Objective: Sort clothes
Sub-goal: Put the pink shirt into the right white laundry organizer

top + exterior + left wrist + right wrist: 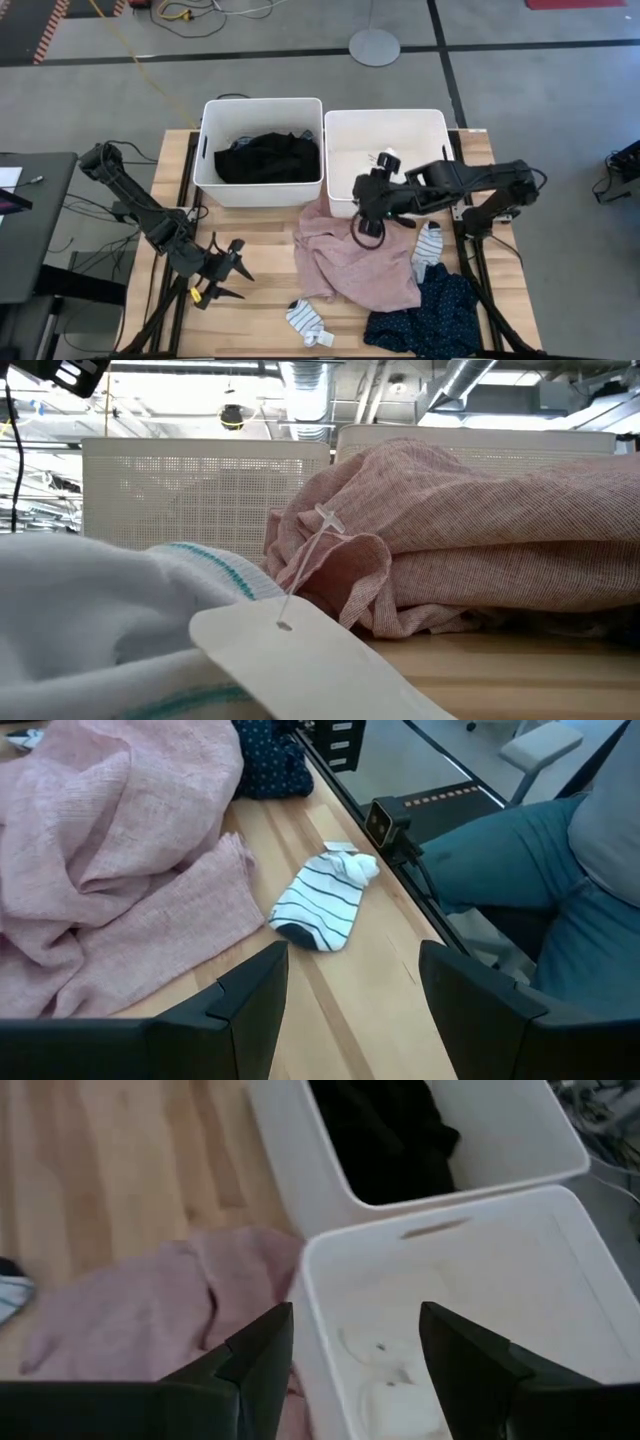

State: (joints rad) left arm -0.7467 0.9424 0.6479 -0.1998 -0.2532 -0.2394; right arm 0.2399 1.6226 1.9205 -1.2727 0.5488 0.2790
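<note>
A striped sock (309, 322) is lying at the table's (260, 270) near edge, long axis slanting toward the navy piece (432, 316). The pink top (345, 262) is sprawling mid-table. The left gripper (232, 270) is hovering spread nearby; the right gripper (372, 212) is gaping over the right bin's (385, 128) near wall. A black top (268, 158) is filling the left bin (260, 110)
</note>
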